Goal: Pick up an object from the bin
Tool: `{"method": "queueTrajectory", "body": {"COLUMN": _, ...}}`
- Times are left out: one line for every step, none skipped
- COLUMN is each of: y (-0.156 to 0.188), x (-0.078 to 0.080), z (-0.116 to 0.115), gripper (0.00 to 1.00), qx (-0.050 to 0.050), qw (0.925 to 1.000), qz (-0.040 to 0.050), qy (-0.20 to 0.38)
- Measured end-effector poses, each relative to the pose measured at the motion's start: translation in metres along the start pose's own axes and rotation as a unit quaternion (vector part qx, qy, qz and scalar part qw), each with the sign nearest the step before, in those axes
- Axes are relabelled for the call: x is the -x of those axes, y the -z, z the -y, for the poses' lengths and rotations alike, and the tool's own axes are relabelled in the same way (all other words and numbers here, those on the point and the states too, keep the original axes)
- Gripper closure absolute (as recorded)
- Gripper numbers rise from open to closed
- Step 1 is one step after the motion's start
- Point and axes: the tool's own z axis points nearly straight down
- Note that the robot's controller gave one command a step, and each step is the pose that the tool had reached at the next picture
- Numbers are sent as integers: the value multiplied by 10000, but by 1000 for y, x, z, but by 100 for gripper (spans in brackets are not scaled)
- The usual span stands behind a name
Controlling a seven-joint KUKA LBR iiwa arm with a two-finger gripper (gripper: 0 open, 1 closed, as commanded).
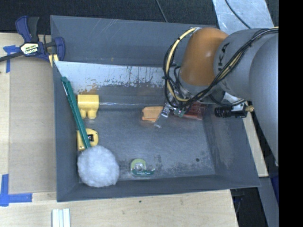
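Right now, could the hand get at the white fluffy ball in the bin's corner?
Probably yes. The hand is across bare floor from the white fluffy ball, nothing covers it, though the bin walls crowd it.

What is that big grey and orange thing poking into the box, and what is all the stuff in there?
That is a robot arm, a machine that picks things up. The orange cover is part of its wrist. The camera looks down from above, and the arm comes in from the right. Its grabbing end, called the end effector, is low in the grey metal bin, right beside a small tan block. I cannot tell if it has hold of anything. Also in the bin are a yellow block, a long green stick, a smaller yellow piece, a white fluffy ball and a little greenish round thing.
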Motion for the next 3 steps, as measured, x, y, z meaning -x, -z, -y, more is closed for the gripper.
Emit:
{"method": "queueTrajectory", "body": {"y": -49, "x": 2, "z": -10, "gripper": 0, "qx": -8, "qw": 9838, "qz": 8, "qy": 1794}}
{"method": "queueTrajectory", "body": {"y": -46, "x": 8, "z": -10, "gripper": 100, "qx": 13, "qw": 9997, "qz": -12, "qy": -262}}
{"method": "queueTrajectory", "body": {"y": -46, "x": 8, "z": -10, "gripper": 100, "qx": 13, "qw": 9997, "qz": -12, "qy": -260}}
